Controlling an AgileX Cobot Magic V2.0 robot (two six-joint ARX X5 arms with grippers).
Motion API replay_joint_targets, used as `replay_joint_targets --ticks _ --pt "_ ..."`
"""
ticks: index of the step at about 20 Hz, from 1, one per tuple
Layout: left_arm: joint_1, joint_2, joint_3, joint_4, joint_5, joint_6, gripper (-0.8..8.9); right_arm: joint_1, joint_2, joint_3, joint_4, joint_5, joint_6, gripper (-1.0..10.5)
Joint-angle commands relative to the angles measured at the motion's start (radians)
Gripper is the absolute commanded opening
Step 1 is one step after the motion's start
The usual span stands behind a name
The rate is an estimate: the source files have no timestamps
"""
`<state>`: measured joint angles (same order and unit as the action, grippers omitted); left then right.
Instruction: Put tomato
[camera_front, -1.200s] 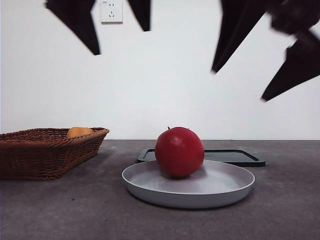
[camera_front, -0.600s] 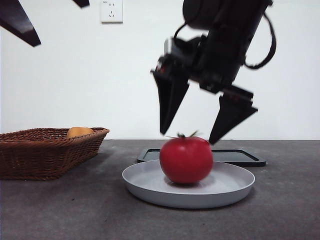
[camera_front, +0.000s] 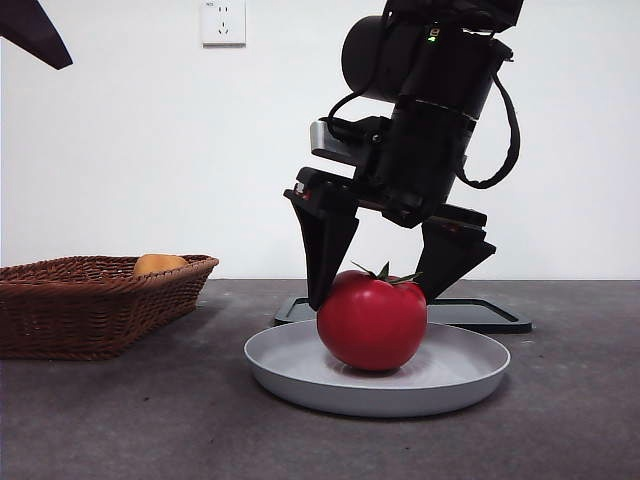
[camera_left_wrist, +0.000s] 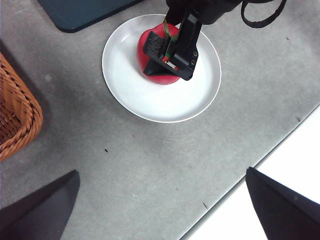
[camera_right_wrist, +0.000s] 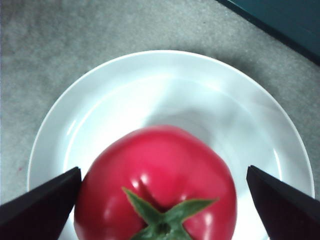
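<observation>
Right hand spread around the tomato on the plate; left hand spread, high above the counter.
Tomato is round, glossy red, with a dark green leafy stem up top, sitting in the middle of a shallow round grey-white plate with a smooth raised rim. The right hand's two black tapered jaws come down on either side of the tomato's upper half, gaps visible in the right wrist view, not pinching it. Counter is a matte grey, speckled surface. Behind the plate lies a flat dark rectangular tray, just beside it. Well apart on one side is a brown woven wicker basket with an orange-yellow fruit peeking over its rim. White wall behind, with a wall socket. Nothing stands between hand and tomato.
</observation>
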<state>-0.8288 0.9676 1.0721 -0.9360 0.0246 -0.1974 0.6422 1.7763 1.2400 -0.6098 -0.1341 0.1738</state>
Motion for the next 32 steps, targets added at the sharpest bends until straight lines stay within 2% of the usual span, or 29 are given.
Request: replay_joint_targets --ticks 1,3,7,10,16,22,28,32 --pt "-0.007 0.005 0.010 0.010 -0.003 -0.002 5.31 0.009 0.030 0.020 0.000 -0.009 0.024 6.7" --pt "-0.007 0.005 0.010 0.009 -0.003 -0.002 5.31 0.010 0.030 0.020 0.000 -0.026 0.029 6.2" --pt "-0.008 0.005 0.010 0.008 -0.003 -0.002 5.31 0.010 0.030 0.020 -0.005 -0.051 0.032 3.9" --pt "-0.008 -0.004 0.010 -0.005 -0.003 -0.002 5.31 0.009 0.030 0.023 -0.003 -0.048 0.050 3.2" --pt "-0.008 -0.065 0.010 -0.013 -0.003 -0.003 5.31 -0.032 0.030 0.164 -0.074 -0.042 0.024 3.2" --pt "-0.008 -0.121 0.010 -0.011 -0.003 -0.010 5.31 -0.138 0.051 0.360 -0.109 -0.041 0.000 3.2" --pt "-0.008 -0.137 0.010 -0.009 -0.003 0.002 5.31 -0.219 0.274 0.648 -0.219 -0.041 -0.037 3.2" --pt "-0.008 -0.137 0.010 -0.008 -0.003 0.016 5.31 -0.242 0.420 0.752 -0.227 -0.040 -0.040 3.2"
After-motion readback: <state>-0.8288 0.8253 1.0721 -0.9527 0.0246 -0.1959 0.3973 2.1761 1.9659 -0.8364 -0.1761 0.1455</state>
